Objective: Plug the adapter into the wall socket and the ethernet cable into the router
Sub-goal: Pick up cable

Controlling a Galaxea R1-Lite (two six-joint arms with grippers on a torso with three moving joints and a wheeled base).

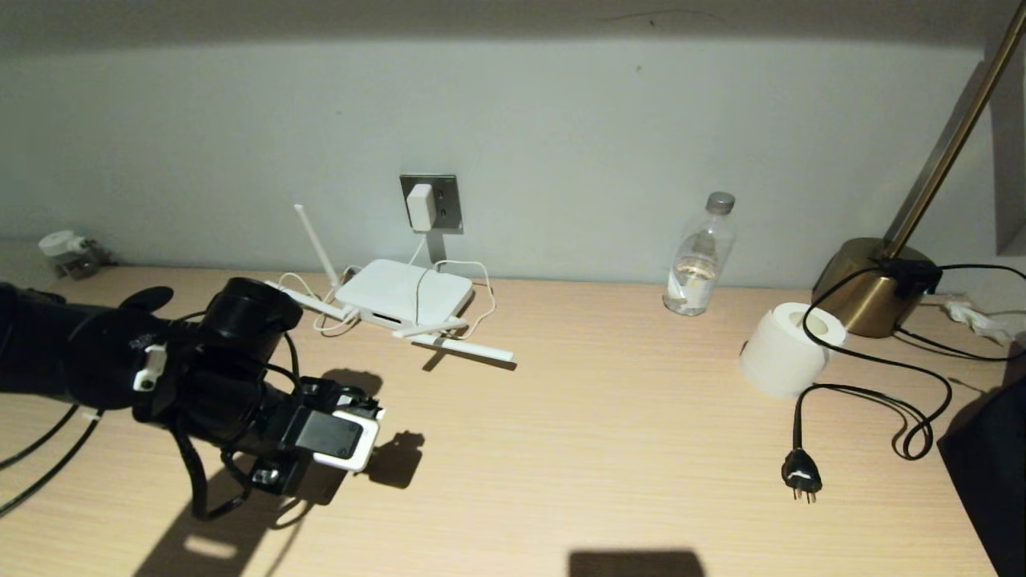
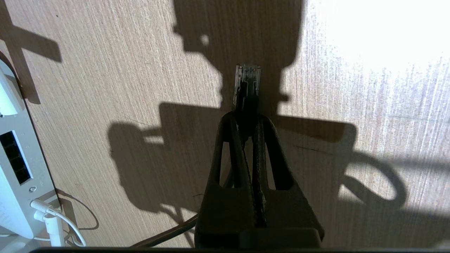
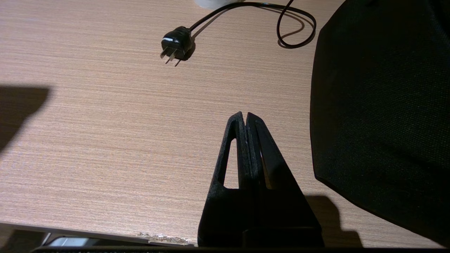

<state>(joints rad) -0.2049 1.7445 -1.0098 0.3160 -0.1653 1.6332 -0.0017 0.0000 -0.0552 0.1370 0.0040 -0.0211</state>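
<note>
left wrist view: fingers (image 2: 258, 147) pinch the ethernet cable (image 2: 247, 82) (clear connector).

White router (image 1: 405, 292) on pale wood-grain desk (image 1: 609, 433) (black three-pin plug (image 1: 801, 474))

No legible text or labels anywhere

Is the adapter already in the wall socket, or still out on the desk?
In. The adapter sits flat against the wall socket plate, its white cord hanging down to the router. How fully its pins are seated cannot be seen.
</note>
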